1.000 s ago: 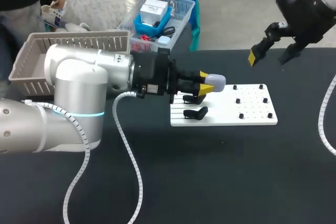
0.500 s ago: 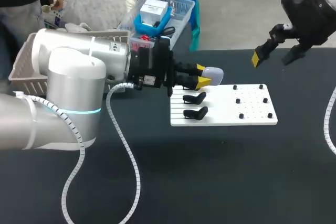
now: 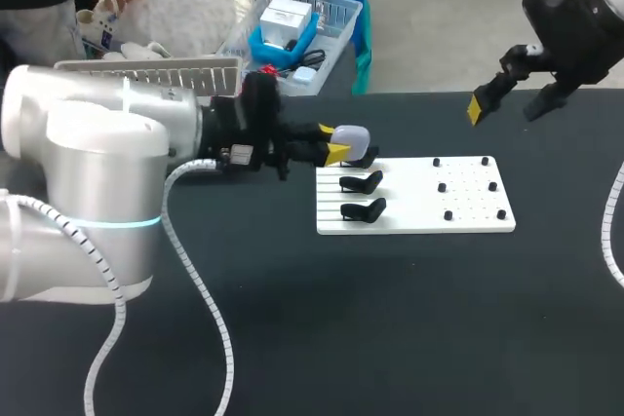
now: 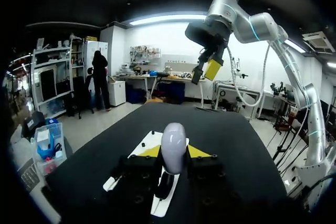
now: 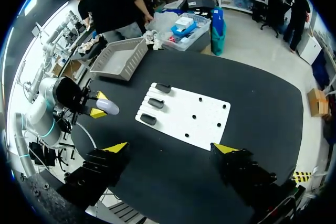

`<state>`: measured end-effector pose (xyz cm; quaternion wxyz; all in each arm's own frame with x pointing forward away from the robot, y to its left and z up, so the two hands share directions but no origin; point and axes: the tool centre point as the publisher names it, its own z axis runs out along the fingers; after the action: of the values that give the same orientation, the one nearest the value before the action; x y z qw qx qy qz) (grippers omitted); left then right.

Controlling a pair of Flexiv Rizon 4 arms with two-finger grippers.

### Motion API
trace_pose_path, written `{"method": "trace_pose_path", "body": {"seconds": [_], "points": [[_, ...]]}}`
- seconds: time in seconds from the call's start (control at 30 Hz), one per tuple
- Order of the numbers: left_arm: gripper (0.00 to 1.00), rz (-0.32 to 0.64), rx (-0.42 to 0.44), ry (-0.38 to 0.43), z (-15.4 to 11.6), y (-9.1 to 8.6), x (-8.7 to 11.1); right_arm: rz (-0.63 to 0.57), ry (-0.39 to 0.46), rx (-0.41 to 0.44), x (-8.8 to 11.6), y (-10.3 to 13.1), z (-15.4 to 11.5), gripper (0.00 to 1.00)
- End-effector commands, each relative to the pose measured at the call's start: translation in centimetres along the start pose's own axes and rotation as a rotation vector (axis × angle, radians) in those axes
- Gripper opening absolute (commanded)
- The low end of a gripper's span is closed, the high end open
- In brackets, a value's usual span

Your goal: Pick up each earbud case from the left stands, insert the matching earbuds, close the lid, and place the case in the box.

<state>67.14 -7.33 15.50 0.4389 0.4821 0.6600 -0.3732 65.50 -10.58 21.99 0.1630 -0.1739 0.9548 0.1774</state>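
– Earbud case (image 3: 351, 135): where is it?
– In the upper middle of the head view, at the upper-left corner of the white board (image 3: 468, 213). It appears to be held clear of the stands. The left fingers (image 3: 336, 141) clamp it from two sides, with the yellow tips against its flanks.
– And the right fingers (image 3: 509, 104)?
– They are spread wide and empty, high in the upper right of the frame, well apart from the board.
– Which step is this?
– The pick-up looks done, so I judge that taking the case to the box comes next. The lid appears shut and can stay shut. That probably means the right arm stays put while the left carries the case.
– What is the case like?
– It is a pale lavender-grey pebble, rounded all over and faintly glossy. It is probably hard plastic and slippery, so a firm pinch matters.
– And the rest?
– Curved black stands (image 3: 363, 182) sit on the board's left side and look matte. Small black pieces (image 3: 447, 187) dot its right half, too small to tell whether they are earbuds. The grey slatted basket (image 3: 146, 73) at upper left is likely the box. The tabletop (image 3: 390, 319) is flat matte black.
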Motion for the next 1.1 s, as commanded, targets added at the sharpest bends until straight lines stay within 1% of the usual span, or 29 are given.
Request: {"method": "trace_pose_path", "body": {"seconds": [0.03, 0.13, 0.23, 0.47, 0.57, 0.77, 0.9, 1.0, 1.1], "points": [[0.0, -0.033, -0.209, -0.03, -2.4, -0.5, 1.1, 0.0, -0.003, 0.0, 0.1, 0.0, 0.0, 1.0], [0.0, -0.068, -0.286, -0.009, -3.9, 0.3, 1.9, 0.0, -0.003, 0.0, 0.1, 0.0, 0.0, 1.0], [0.0, -0.084, -0.349, 0.013, -5.0, 1.2, 2.3, 0.0, -0.003, 0.0, 0.1, 0.0, 0.0, 1.0], [0.0, -0.062, -0.48, 0.078, -7.1, 3.5, 1.5, 0.0, -0.003, 0.0, 0.1, 0.0, 0.0, 1.0], [0.0, -0.045, -0.525, 0.134, -7.8, 4.4, 1.1, 0.0, -0.003, 0.0, 0.1, 0.0, 0.0, 1.0], [0.0, -0.054, -0.598, 0.191, -9.6, 6.5, 0.9, 0.0, -0.003, 0.0, 0.1, 0.0, 0.0, 1.0], [0.0, -0.058, -0.62, 0.237, -10.3, 7.5, 0.9, 0.0, -0.003, 0.0, 0.1, 0.0, 0.0, 1.0], [0.0, -0.078, -0.64, 0.262, -11.2, 8.4, 1.4, 0.0, -0.003, 0.0, 0.1, 0.0, 0.0, 1.0], [0.0, -0.091, -0.663, 0.307, -12.3, 9.2, 2.0, 0.0, -0.003, 0.0, 0.1, 0.0, 0.0, 1.0]]}}
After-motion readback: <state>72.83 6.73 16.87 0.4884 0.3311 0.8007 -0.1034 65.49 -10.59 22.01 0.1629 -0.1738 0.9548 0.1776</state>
